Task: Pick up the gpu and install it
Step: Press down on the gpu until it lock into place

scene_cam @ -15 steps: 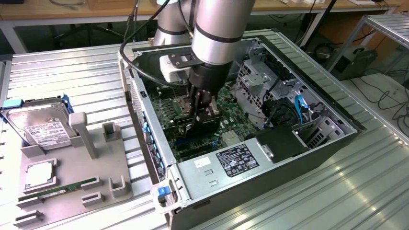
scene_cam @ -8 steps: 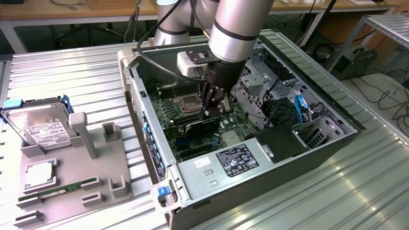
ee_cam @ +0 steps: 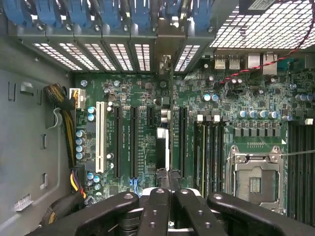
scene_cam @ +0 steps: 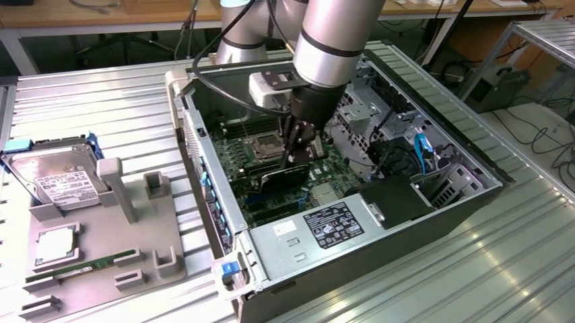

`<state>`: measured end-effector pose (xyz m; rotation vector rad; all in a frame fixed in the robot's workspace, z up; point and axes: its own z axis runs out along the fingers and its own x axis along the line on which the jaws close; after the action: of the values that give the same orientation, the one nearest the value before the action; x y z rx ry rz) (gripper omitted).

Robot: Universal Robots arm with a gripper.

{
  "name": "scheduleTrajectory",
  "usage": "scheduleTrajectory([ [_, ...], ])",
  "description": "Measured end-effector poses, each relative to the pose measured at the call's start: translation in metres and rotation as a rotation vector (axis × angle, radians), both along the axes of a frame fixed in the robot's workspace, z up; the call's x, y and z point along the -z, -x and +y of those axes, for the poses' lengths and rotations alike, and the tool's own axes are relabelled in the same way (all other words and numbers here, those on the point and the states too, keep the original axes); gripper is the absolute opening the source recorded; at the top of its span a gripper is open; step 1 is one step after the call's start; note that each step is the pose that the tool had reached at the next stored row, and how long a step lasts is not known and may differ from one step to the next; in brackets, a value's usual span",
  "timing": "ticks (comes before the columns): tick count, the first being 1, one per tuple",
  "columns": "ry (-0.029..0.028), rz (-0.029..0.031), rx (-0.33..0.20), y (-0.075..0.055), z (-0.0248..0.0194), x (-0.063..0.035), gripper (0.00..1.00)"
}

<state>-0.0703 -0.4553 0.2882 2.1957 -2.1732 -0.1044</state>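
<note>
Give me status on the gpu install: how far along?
Done: the gpu is inside the case, standing on edge in line with a slot on the motherboard. In hand: the claw is shut at the card's top edge; whether it is gripping or pressing, I cannot tell. Left: full seating is not confirmed from these views.

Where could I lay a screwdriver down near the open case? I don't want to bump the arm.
Bare ribbed metal table lies between the grey parts holder and the computer case, and again on the exterior view's right of the case. Inside the case it is crowded: the gripper, shut at the gpu, stands over the motherboard.
</note>
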Motion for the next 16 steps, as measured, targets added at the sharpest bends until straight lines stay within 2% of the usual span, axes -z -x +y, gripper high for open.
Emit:
scheduleTrajectory([
  [2, -0.0001, 0.0, 0.0, 0.003, 0.0, 0.0002, 0.11],
  [9, 0.0, -0.0007, 0.0, 0.03, 0.0, 0.0034, 0.11],
  [16, 0.0, -0.0007, 0.0, 0.037, 0.0013, 0.0104, 0.11],
])
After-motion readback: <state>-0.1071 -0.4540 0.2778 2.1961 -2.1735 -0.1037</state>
